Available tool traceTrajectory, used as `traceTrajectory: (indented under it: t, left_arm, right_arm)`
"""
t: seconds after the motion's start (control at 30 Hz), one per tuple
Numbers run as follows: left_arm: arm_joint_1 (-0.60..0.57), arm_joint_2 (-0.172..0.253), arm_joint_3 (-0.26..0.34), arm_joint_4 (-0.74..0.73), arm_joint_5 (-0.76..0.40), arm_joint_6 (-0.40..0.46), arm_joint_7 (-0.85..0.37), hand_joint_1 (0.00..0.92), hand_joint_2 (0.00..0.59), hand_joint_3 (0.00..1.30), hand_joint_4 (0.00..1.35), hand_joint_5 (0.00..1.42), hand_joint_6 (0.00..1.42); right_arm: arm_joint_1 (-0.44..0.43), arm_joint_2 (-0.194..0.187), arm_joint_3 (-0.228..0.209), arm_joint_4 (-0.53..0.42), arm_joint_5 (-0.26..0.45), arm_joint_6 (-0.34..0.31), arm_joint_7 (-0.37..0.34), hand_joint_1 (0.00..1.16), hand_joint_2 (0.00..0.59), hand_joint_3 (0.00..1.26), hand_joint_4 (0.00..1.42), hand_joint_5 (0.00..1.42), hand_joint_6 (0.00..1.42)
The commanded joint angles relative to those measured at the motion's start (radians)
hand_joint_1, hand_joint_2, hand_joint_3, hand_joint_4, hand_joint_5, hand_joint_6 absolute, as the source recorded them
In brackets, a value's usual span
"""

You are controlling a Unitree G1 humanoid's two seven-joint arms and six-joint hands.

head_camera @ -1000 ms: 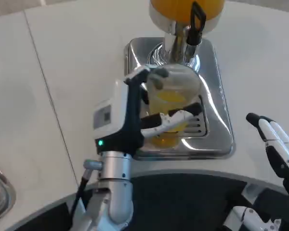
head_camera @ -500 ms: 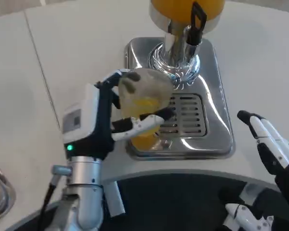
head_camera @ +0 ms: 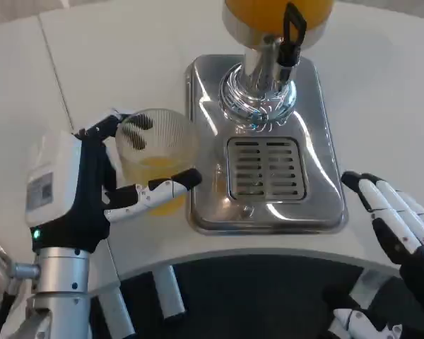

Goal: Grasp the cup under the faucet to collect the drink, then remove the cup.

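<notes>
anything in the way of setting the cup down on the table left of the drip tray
Nothing visible. The left hand holds the cup of orange drink already off the drip tray, over bare white table. The right hand waits on the far side of the tray.

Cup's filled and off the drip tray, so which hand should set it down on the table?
Left. The left hand already grips the cup beside the drip tray, over bare table. The right hand waits open across the tray.

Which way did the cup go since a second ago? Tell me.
Yes: the cup, held in the left hand, went left, off the drip tray and away from the faucet, to over the table.
</notes>
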Motion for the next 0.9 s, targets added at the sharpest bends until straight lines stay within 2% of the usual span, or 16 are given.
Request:
traceTrajectory:
  t: [0.03, 0.17, 0.3, 0.5, 0.6, 0.7, 0.8, 0.9]
  left_arm:
    - [0.018, -0.021, 0.005, -0.050, -0.017, -0.033, -0.008, 0.834, 0.000, 1.12, 1.07, 1.30, 1.42]
    - [0.051, -0.013, 0.030, -0.110, -0.048, -0.045, -0.043, 0.839, 0.000, 1.12, 1.07, 1.30, 1.42]
    - [0.097, -0.009, 0.068, -0.189, -0.089, -0.055, -0.086, 0.841, 0.000, 1.13, 1.07, 1.30, 1.42]
    - [0.187, 0.001, 0.112, -0.307, -0.126, -0.084, -0.144, 0.843, 0.000, 1.13, 1.07, 1.30, 1.42]
    - [0.252, 0.008, 0.132, -0.370, -0.138, -0.113, -0.173, 0.843, 0.000, 1.13, 1.07, 1.30, 1.42]
    - [0.301, 0.008, 0.151, -0.418, -0.152, -0.135, -0.198, 0.843, 0.000, 1.13, 1.07, 1.30, 1.42]
    - [0.355, 0.008, 0.173, -0.471, -0.165, -0.166, -0.224, 0.843, 0.000, 1.13, 1.06, 1.30, 1.42]
    - [0.422, -0.004, 0.185, -0.523, -0.177, -0.192, -0.243, 0.843, 0.000, 1.13, 1.06, 1.30, 1.42]
  right_arm:
    - [0.012, -0.012, 0.019, -0.012, -0.005, 0.009, -0.017, 0.34, 0.422, 0.00, 0.00, 0.05, 0.15]
    - [0.023, -0.036, 0.015, -0.011, -0.017, -0.010, -0.030, 0.34, 0.428, 0.00, 0.00, 0.04, 0.12]
    - [0.022, -0.087, -0.007, -0.003, -0.029, -0.029, -0.029, 0.32, 0.438, 0.00, 0.00, 0.01, 0.10]
    - [0.024, -0.144, -0.033, 0.015, -0.027, -0.064, -0.048, 0.30, 0.442, 0.00, 0.00, 0.00, 0.07]
    - [0.026, -0.179, -0.053, 0.026, -0.027, -0.110, -0.072, 0.29, 0.450, 0.00, 0.00, 0.00, 0.02]
    - [0.028, -0.198, -0.070, 0.047, -0.025, -0.145, -0.100, 0.27, 0.467, 0.00, 0.00, 0.00, 0.00]
    - [0.032, -0.210, -0.089, 0.079, -0.014, -0.189, -0.144, 0.22, 0.532, 0.00, 0.00, 0.00, 0.00]
    - [0.045, -0.229, -0.108, 0.112, 0.008, -0.254, -0.197, 0.19, 0.552, 0.00, 0.00, 0.00, 0.00]
